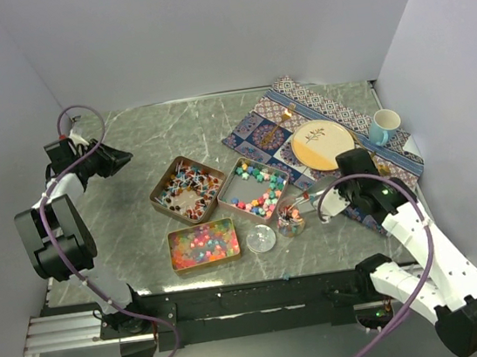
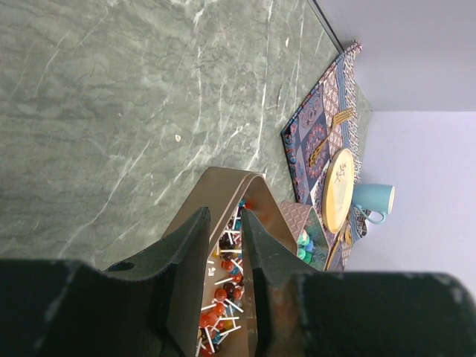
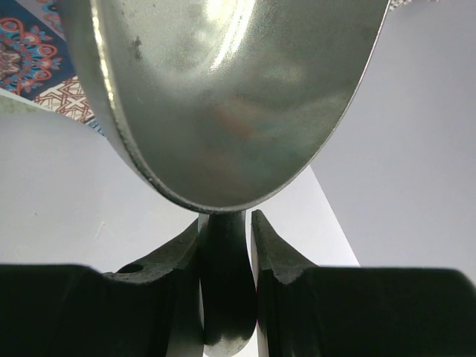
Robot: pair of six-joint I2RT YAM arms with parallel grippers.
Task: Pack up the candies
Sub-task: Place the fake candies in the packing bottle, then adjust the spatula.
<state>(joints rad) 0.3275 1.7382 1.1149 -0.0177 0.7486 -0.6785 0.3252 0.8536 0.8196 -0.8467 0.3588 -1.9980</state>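
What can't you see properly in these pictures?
- Right wrist view: the spoon held in the right fingers fills the picture, hiding the candies.
- Top view: whether the spoon carries any candy is too small to tell.
- Left wrist view: the left fingers and the bottom edge cut off part of the lollipop tin.

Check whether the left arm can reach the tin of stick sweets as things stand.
Probably yes. Only bare table lies between the left gripper and the tin, and the right gripper, holding a spoon, sits over by the jar, well clear.
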